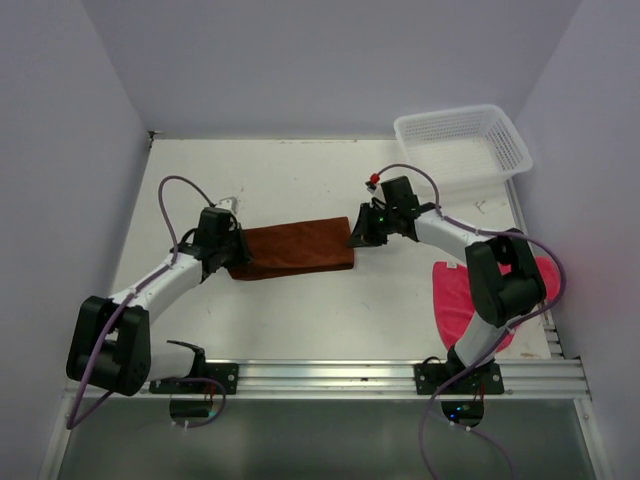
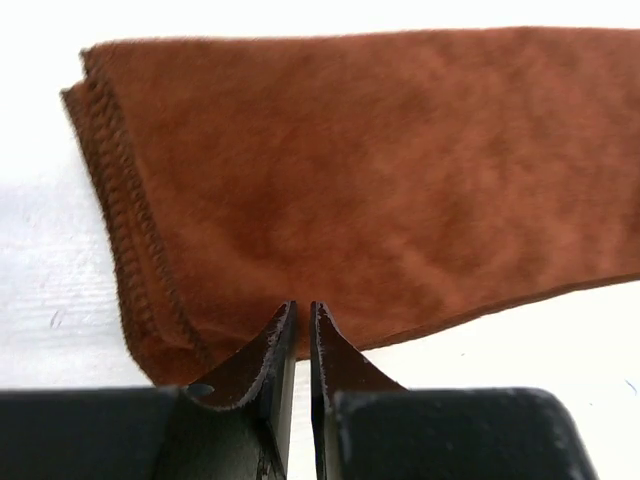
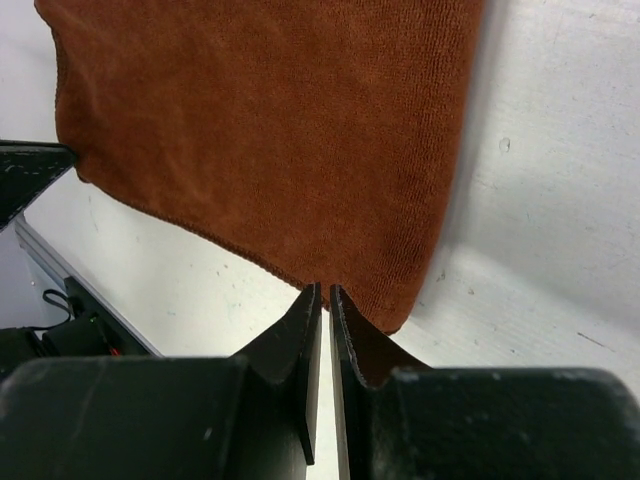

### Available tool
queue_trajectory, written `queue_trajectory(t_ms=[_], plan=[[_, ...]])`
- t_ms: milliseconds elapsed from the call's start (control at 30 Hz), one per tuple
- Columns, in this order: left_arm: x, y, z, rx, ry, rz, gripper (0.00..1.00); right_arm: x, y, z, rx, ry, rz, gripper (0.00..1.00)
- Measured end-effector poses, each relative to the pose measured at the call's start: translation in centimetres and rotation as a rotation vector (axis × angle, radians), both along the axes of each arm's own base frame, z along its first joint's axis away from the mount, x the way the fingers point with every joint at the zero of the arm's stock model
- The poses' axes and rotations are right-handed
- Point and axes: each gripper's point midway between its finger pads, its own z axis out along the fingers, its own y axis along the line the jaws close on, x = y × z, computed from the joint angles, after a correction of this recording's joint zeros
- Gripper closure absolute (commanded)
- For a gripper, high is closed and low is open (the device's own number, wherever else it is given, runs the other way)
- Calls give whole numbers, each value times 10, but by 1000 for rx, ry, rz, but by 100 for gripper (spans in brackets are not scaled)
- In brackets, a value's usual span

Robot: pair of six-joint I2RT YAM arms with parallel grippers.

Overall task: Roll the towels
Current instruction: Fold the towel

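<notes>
The left gripper and right gripper each hover empty over the edge of the rust-brown towel; best to turn both evenly for a tight roll

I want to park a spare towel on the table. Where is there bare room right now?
Bare table lies between the back wall and the brown towel, and between that towel and the front rail. Crowded: the towel's ends, where left gripper and right gripper sit, the basket corner, and the pink towel under the right arm.
</notes>
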Motion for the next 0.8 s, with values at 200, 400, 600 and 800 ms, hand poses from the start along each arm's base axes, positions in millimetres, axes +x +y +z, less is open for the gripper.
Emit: queue_trajectory(t_ms=[200, 400, 600, 800], plan=[[-4, 12, -17, 47, 37, 74, 91, 2, 2, -7, 4, 0, 4, 89], [-8, 19, -35, 77, 96, 124, 92, -2, 0, -23, -7, 25, 4, 89], [-12, 21, -40, 80, 111, 146, 92, -8, -3, -45, -27, 72, 6, 89], [-14, 22, -44, 79, 115, 152, 92, -11, -4, -51, -34, 82, 11, 88]])
